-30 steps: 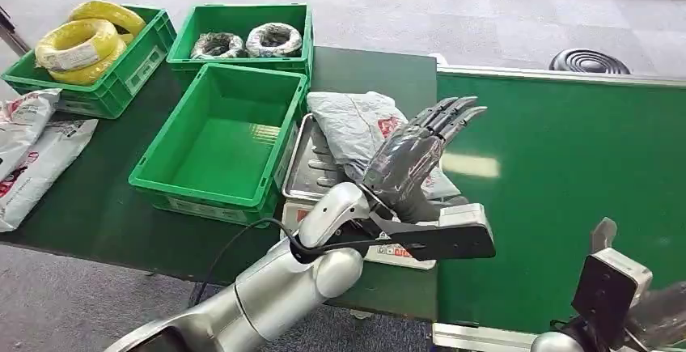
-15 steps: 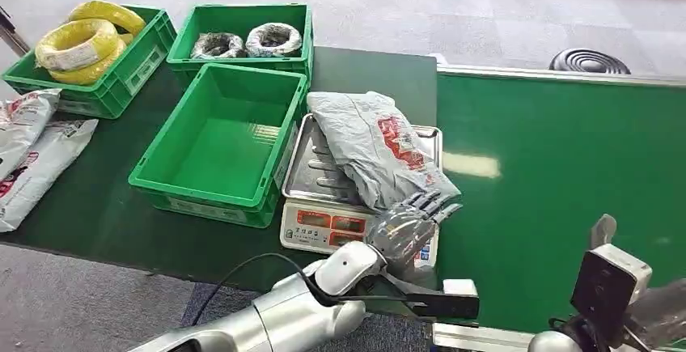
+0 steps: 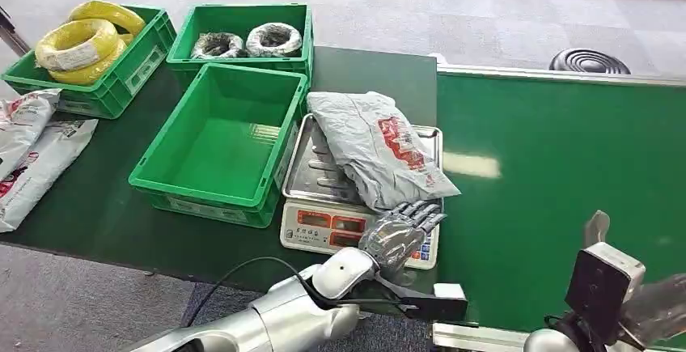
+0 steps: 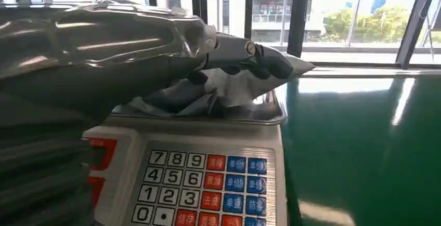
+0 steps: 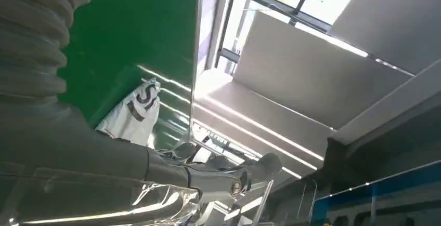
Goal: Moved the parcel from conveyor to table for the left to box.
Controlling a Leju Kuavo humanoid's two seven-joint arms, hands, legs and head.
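The parcel (image 3: 376, 146), a grey plastic bag with red print, lies on the steel pan of a weighing scale (image 3: 323, 224) on the dark table. My left hand (image 3: 400, 231) hovers low over the scale's keypad at the parcel's near edge, fingers stretched out and holding nothing. In the left wrist view the left hand (image 4: 130, 44) reaches over the keypad, its fingertips (image 4: 262, 62) close to the crumpled parcel (image 4: 208, 93). My right hand (image 3: 655, 307) is blurred at the lower right over the conveyor (image 3: 566, 166). In the right wrist view the right hand (image 5: 156, 174) has its fingers extended and holds nothing.
An empty green crate (image 3: 218, 137) stands left of the scale. Behind it are a crate with yellow coils (image 3: 89, 53) and a crate with dark coils (image 3: 243, 40). Bags (image 3: 32, 154) lie at the table's left end. A white bag (image 5: 135, 114) lies on the belt.
My left hand has come down from above the parcel to the scale's front. The parcel stays on the pan. The right wrist shifted slightly.
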